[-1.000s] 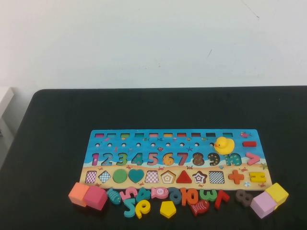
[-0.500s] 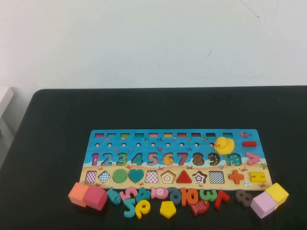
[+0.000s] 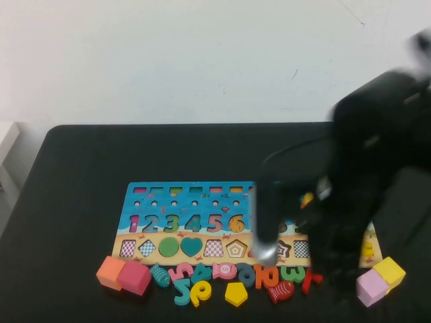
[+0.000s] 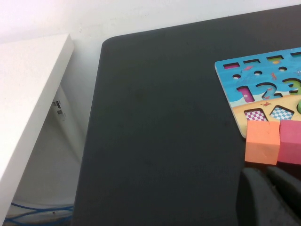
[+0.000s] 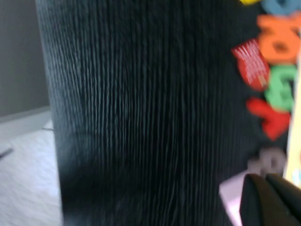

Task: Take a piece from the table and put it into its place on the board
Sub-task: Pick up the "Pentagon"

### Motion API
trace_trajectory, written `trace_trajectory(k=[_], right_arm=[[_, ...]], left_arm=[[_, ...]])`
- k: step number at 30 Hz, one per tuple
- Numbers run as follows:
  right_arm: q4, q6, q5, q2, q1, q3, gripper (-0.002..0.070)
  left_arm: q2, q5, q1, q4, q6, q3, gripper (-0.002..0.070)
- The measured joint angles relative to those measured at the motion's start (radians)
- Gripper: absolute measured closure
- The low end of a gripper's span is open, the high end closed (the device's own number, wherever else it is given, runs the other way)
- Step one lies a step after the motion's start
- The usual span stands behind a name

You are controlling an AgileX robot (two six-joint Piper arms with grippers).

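The reach is well under way, by my reading. The small flat yellow wooden pentagon (image 3: 236,294) lies untouched on the black matte desk (image 3: 81,175), just off the near edge of the long blue-and-sandy wooden puzzle board (image 3: 188,219), at about six o'clock from its empty pentagon slot (image 3: 236,249). The right hand (image 3: 269,252) hangs over the board's right half, blurred; I cannot tell how far open it is, and it holds nothing I can see. Next it should drop leftward onto the pentagon. The left hand (image 4: 268,197) sits parked well short of the orange cube (image 4: 262,142), apparently empty, its opening unclear.
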Motion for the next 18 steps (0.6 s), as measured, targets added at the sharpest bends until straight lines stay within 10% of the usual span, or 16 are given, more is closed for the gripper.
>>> trace_trajectory(k=[12,18], right_arm=[[0.149,-0.100,-0.271,0.196,0.057,-0.001,0.0652],[0.217,-0.123,-0.275,0.266,0.059,-0.008,0.0395]], left_arm=[[0.000,0.000,0.000,0.000,0.000,0.000,0.0675],[0.000,0.000,0.000,0.000,0.000,0.000,0.0675]])
